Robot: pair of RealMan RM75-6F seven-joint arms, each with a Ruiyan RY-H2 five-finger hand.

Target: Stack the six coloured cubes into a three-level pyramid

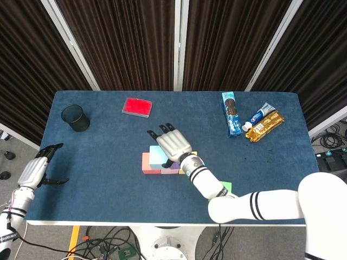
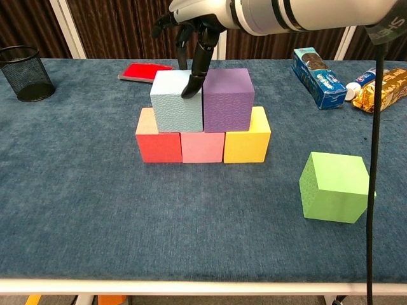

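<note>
From the chest, the right hand (image 2: 194, 28) is hanging with fingers spread, one fingertip touching the light blue cube (image 2: 177, 101), which is sitting beside the purple cube (image 2: 227, 99) on the red, pink and yellow row. The green cube (image 2: 335, 187) is lying at four o'clock, apart. Only the head view is showing the left hand (image 1: 37, 172), loosely open, at the table's (image 1: 103, 146) eight o'clock edge.

Right hand (image 2: 194, 25) fingers down, left hand (image 1: 36, 172) open

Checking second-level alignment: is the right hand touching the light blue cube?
Touching. The chest view shows a fingertip of the right hand pressed on the top of the light blue cube, beside the purple cube.
</note>
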